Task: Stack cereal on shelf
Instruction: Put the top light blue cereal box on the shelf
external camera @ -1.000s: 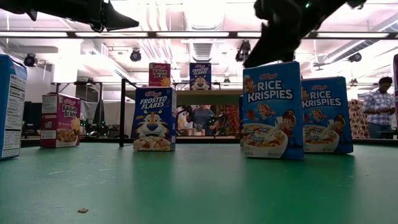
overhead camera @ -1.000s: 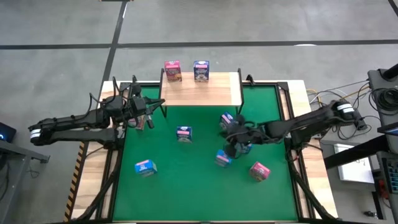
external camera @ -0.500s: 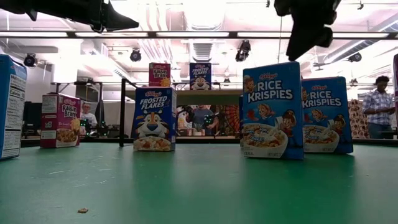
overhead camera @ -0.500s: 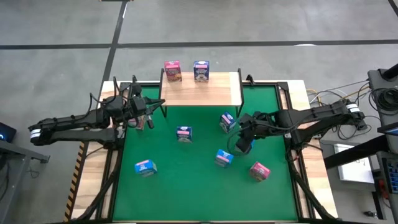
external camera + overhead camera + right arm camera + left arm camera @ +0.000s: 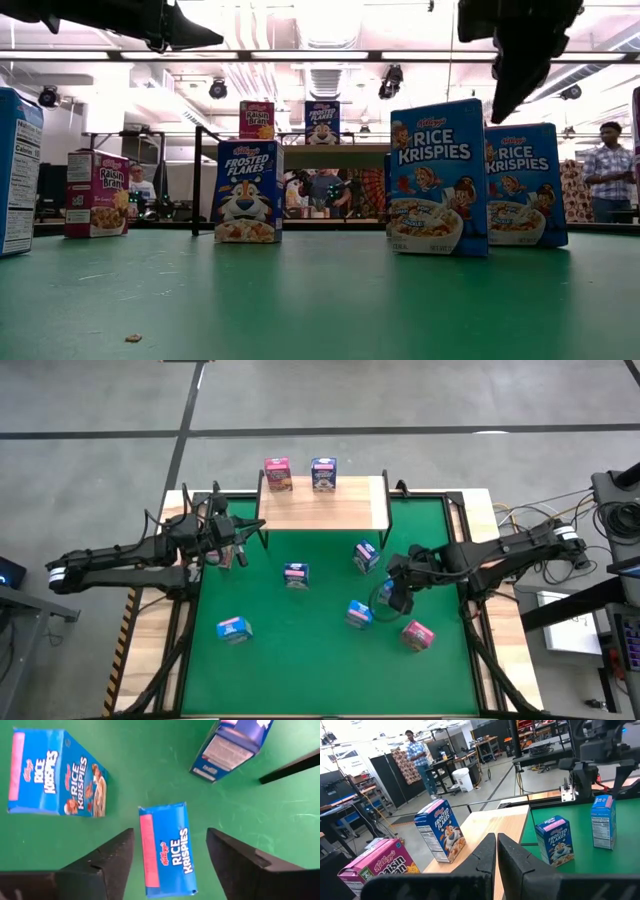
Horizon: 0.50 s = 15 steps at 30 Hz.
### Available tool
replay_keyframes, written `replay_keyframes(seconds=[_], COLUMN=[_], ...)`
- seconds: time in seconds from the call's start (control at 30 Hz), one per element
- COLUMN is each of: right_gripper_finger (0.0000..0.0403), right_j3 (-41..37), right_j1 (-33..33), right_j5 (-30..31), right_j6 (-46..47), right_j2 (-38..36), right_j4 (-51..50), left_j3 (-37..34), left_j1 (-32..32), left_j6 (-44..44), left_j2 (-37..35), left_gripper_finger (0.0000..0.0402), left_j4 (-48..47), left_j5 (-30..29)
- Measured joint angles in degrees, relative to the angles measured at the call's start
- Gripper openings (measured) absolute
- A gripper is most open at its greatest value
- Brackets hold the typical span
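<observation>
The shelf (image 5: pixel 330 508) stands at the mat's far edge, with a pink box (image 5: pixel 277 473) and a blue box (image 5: pixel 322 473) upright on it. Several more cereal boxes stand on the green mat. My right gripper (image 5: pixel 170 836) is open and hovers over a blue Rice Krispies box (image 5: pixel 167 851), one finger on either side of its top, not touching. In the low view this gripper (image 5: pixel 505 95) hangs just above that box (image 5: pixel 522 185). My left gripper (image 5: pixel 496 851) is shut and waits in the air by the shelf's left end (image 5: pixel 238 538).
Near the right gripper stand another Rice Krispies box (image 5: pixel 55 775), a blue box (image 5: pixel 366 555) and a pink box (image 5: pixel 418 634). Farther left on the mat are a Frosted Flakes box (image 5: pixel 295 574) and another box (image 5: pixel 233 628). People show in the room behind.
My right gripper has moved toward the table's right edge and a little toward the near edge, from above the nearer Rice Krispies box to above the one beside it. The boxes have stayed where they were.
</observation>
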Motion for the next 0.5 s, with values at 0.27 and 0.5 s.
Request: replay_keyframes(seconds=[0.27,0.5], right_gripper_finger=[0.0247,0.0240], right_j3=[-1.35,-1.39], right_j1=[1.14,1.14], right_j5=[0.10,0.45], right_j6=[0.03,0.02], right_j2=[0.02,1.59], right_j4=[0.04,0.17], left_j3=[-0.02,-0.04], left_j1=[0.00,-0.01], left_j6=[0.00,0.00], left_j2=[0.00,0.00], left_gripper_finger=[0.0000,0.0000], left_j4=[0.00,0.00], left_j5=[-0.01,-0.01])
